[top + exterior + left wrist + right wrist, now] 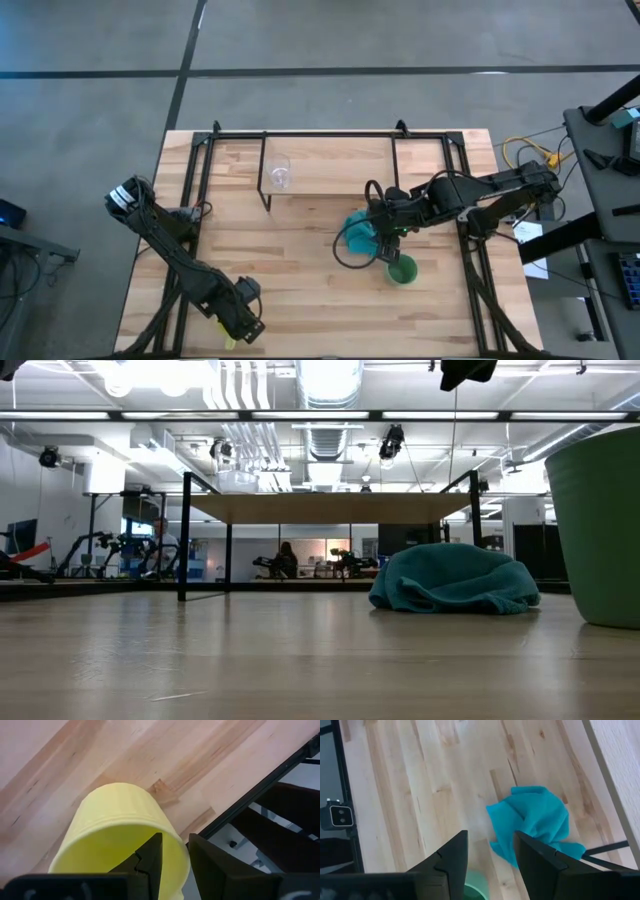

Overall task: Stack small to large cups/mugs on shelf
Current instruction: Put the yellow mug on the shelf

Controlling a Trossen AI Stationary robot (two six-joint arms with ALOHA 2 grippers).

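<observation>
I count one of three placed: the clear glass cup (pixel 280 175) stands on the shelf (pixel 330 165), my left end effector (pixel 172 857) straddles the yellow mug (pixel 120 835) wall at the desk's (pixel 290 290) near edge, and my right end effector (pixel 490 852) hangs parted above the green cup (pixel 401 271).

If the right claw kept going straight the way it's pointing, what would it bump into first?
Probably the green cup, whose rim shows just below and between the right gripper's open fingers. Past it lie bare tabletop and, off to one side, the teal cloth. Depth is hard to judge.
</observation>
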